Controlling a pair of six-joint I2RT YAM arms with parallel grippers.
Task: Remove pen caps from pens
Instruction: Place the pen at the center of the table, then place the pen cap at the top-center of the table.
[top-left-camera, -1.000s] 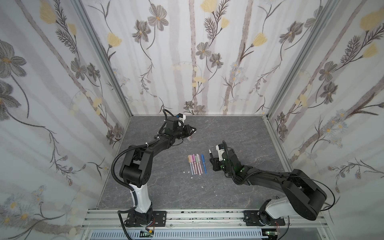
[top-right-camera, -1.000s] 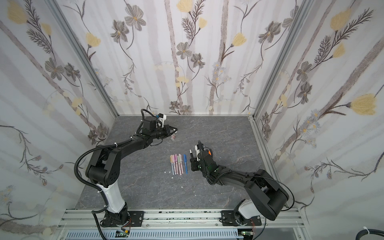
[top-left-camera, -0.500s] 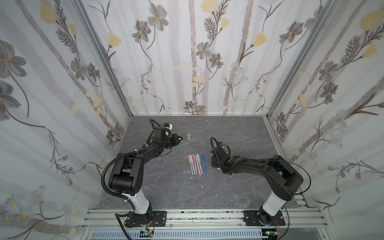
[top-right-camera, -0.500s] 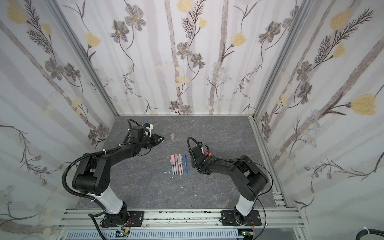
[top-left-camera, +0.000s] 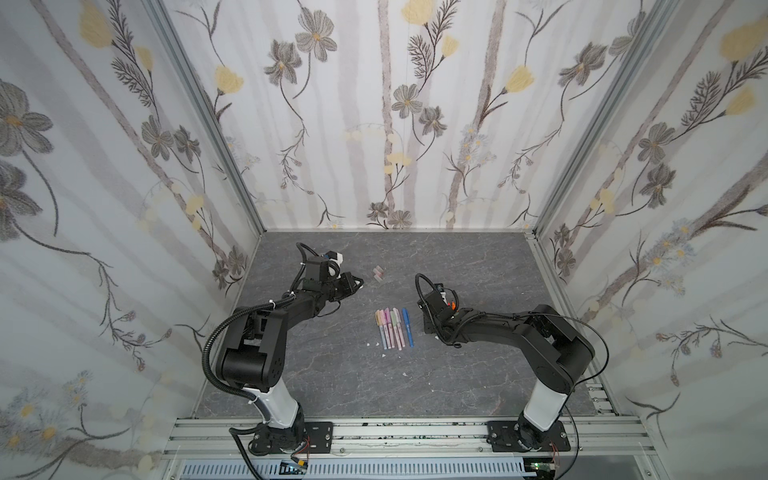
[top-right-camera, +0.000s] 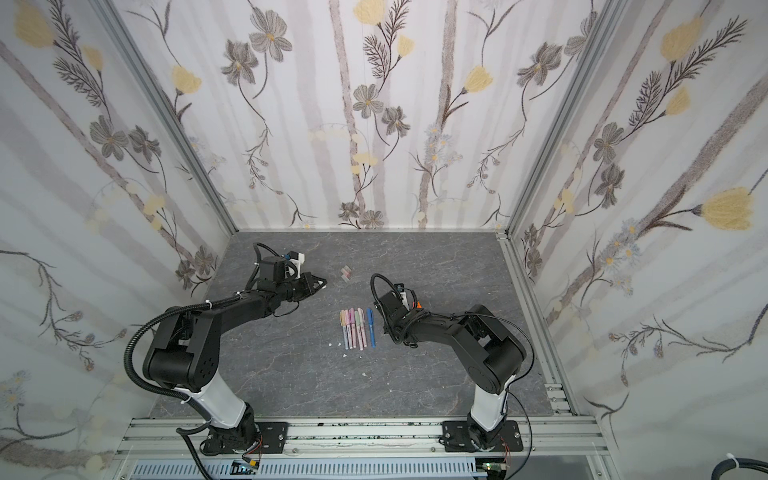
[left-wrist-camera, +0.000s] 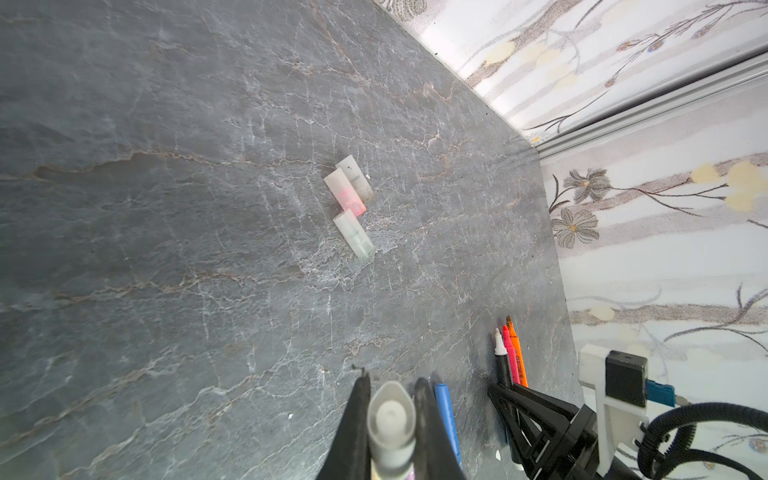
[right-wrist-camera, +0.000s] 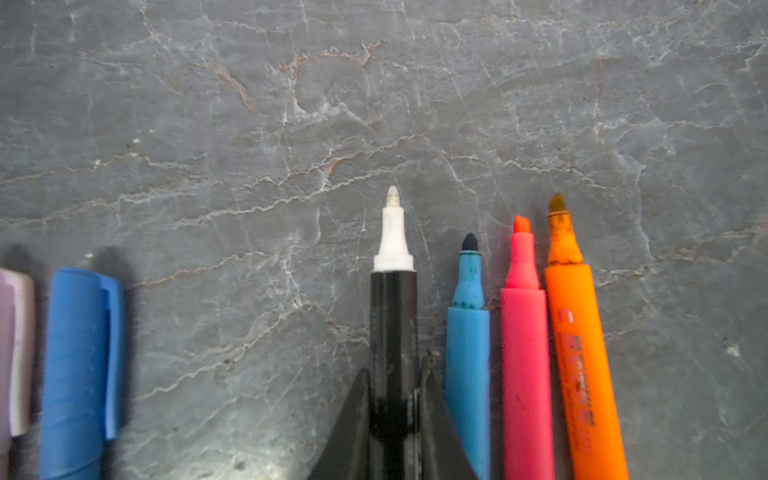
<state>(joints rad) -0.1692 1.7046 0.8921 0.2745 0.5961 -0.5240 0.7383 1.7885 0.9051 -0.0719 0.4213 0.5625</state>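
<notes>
1. Top views: both show the left gripper (top-left-camera: 358, 284) low over the grey slate table (top-left-camera: 457, 257), tips aimed at the loose caps (top-left-camera: 378, 272) just beyond it. It's way too small there to see what it's got. The row of capped pens (top-left-camera: 393, 328) lies mid-table between the arms. The right arm (top-left-camera: 490, 328) folds over its own wrist, so its jaws are buried, and only a speck of the orange highlighter (top-left-camera: 452, 306) pokes out.

2. Left wrist: the fingers (left-wrist-camera: 359, 415) are pinching a pale grey cap (left-wrist-camera: 390, 415), and the frame edge cuts off whatever's behind it. The three frosted loose caps lie ahead on the table, two touching side by side and the third just beside them. The right gripper (left-wrist-camera: 505, 390) is partly in shot, closed around the black marker (left-wrist-camera: 503, 370).

3. Right wrist: the jaws hug the black marker's barrel, white nib bare, lying on the table. Next to it are the light blue marker (right-wrist-camera: 467, 353), pink highlighter (right-wrist-camera: 525, 353) and orange highlighter, all uncapped with their back ends cut off. On the other side there's a capped blue pen (right-wrist-camera: 79, 374), plus a blurry sliver of a pale pen (right-wrist-camera: 12, 353) at the edge.
</notes>
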